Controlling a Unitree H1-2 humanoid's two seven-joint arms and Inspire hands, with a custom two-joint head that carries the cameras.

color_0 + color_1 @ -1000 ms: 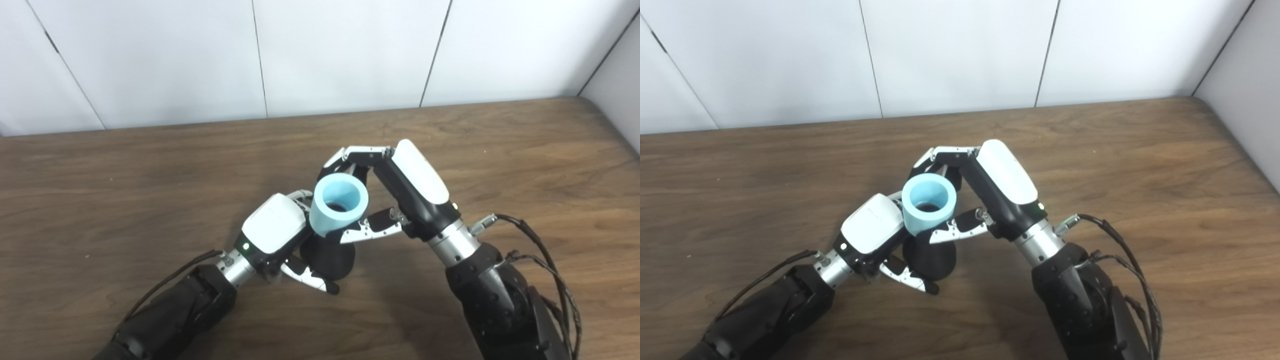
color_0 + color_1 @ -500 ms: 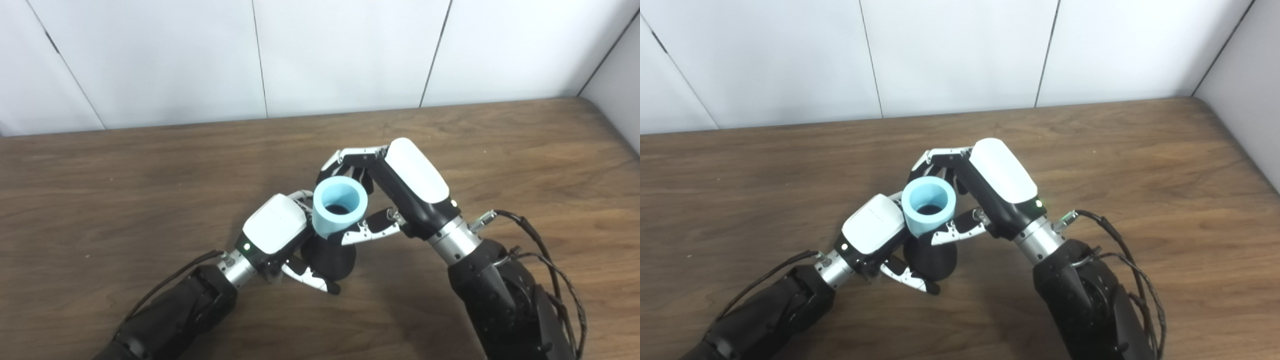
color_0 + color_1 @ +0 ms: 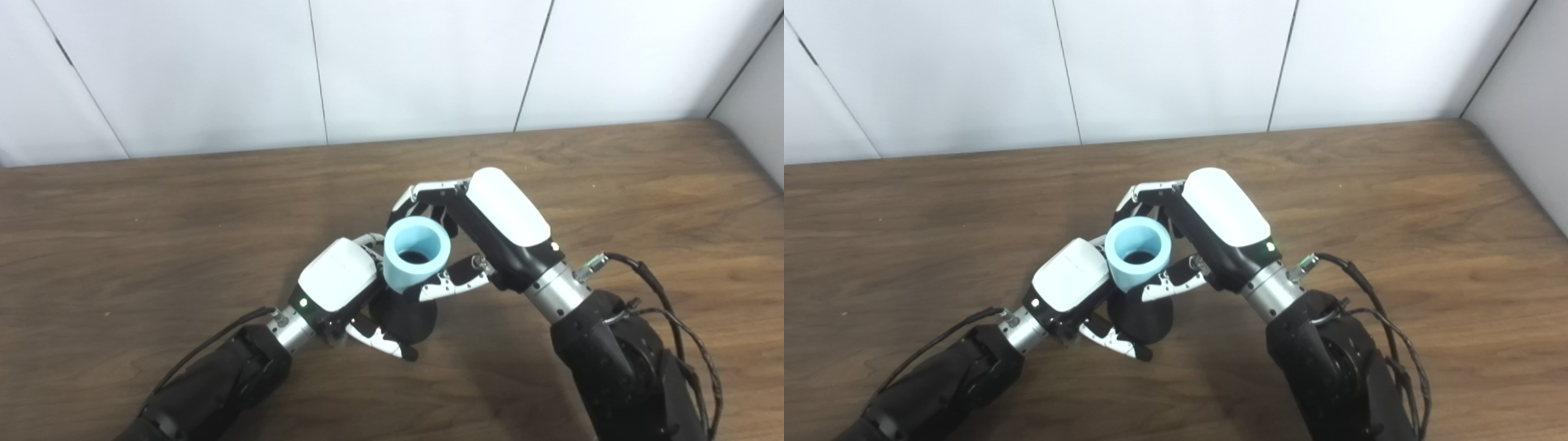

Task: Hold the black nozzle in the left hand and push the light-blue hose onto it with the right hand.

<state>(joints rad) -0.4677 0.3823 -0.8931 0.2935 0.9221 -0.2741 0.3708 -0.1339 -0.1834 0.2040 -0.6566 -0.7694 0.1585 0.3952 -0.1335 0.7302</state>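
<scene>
The black nozzle (image 3: 405, 318) stands upright on the wooden table (image 3: 122, 233), its wide base down. My left hand (image 3: 338, 283) is shut on it from the left, thumb curled under the base. A short light-blue hose (image 3: 416, 252) sits over the nozzle's top, open end facing up with the dark nozzle tip visible inside. My right hand (image 3: 497, 226) is shut on the hose from the right and behind, thumb against its lower front. In the right eye view the light-blue hose (image 3: 1139, 253) shows the same fit over the black nozzle (image 3: 1141, 320).
White wall panels (image 3: 422, 61) rise behind the table's far edge, and a side wall (image 3: 753, 92) closes the right corner. Cables (image 3: 661, 300) trail from my right wrist over the table.
My right hand has shifted slightly left and up, its fingers closing a little more over the hose's back. The hose, nozzle and left hand have barely moved.
</scene>
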